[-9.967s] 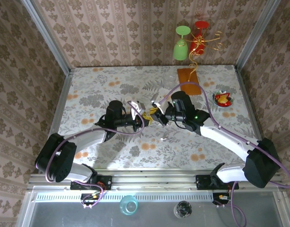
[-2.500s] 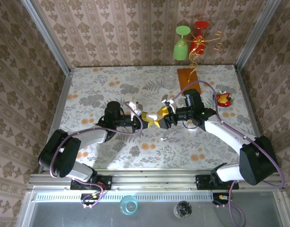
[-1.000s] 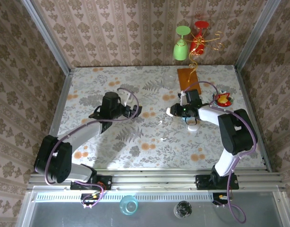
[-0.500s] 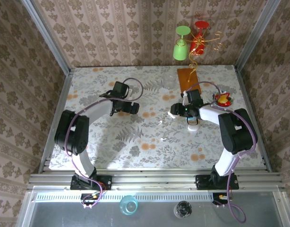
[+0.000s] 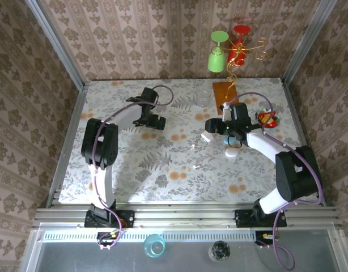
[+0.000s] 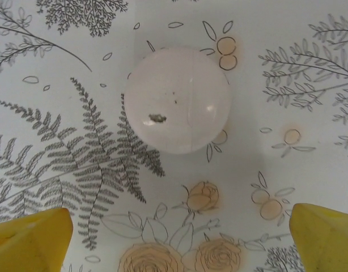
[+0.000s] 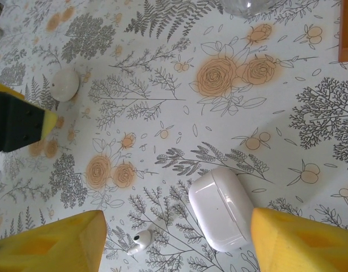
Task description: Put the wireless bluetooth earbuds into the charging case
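We are viewing the left end effector (image 6: 178, 235) standing wide open and holding nothing. Its two yellow fingertips (image 6: 30, 240) are showing at the lower corners of the left wrist view, well apart. A round white case (image 6: 177, 100) is lying on the worktop (image 6: 287, 68) ahead of them and is touching neither fingertip. In the top view the left arm is reaching toward the worktop's far-left part.

We are reading the right end effector (image 7: 177, 226) as open too, with nothing in its grip. Its yellow fingers (image 7: 52, 243) are straddling two things that are resting on the floral worktop:
- The charging case (image 7: 221, 208), oblong, white and closed, is lying just beside the finger on the right of the right wrist view. We cannot tell whether that finger is touching it.
- One white earbud (image 7: 141, 240) is lying near the charging case on its left side, apart from it and outside it.

In the top view the charging case (image 5: 207, 136) is lying a little right of the worktop's centre. A red bowl (image 5: 267, 118) is sitting near the right edge, and an orange board (image 5: 225, 92) is lying at the far edge.
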### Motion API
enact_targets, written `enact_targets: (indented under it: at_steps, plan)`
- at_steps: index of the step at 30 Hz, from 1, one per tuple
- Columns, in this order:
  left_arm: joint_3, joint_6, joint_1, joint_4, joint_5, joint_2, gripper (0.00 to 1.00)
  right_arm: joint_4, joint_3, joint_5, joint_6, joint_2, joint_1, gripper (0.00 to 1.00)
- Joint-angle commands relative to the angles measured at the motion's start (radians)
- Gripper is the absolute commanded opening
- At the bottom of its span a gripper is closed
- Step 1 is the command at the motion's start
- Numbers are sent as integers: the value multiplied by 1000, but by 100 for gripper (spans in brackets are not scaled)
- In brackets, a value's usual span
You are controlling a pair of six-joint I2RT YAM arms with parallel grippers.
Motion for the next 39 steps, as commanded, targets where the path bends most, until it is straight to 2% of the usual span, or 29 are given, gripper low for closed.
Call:
enact_targets:
  at_steps: [1,9,15,22,25,29,34,39]
  plan:
    - [84,-18,23,-83,9,56,94,-13,-20,-31,-25,-21,1,69]
    - [258,-21,38,-111,39,189,81,9,-35,-45,-22,-9,2,69]
    - [316,-26,39,-126,65,225,75,16,-29,-48,-21,7,2,69]
    - [333,-26,36,-143,78,249,59,22,-23,-56,-16,23,2,69]
    - [330,-26,30,-144,78,252,56,16,-21,-55,-21,18,1,69]
    - [348,-28,28,-159,79,276,61,15,-16,-55,-21,12,2,69]
    - [344,-38,24,-142,74,261,49,28,-22,-71,-16,-6,1,70]
    - [265,-71,23,-54,75,176,47,119,-59,-97,-14,-44,6,71]
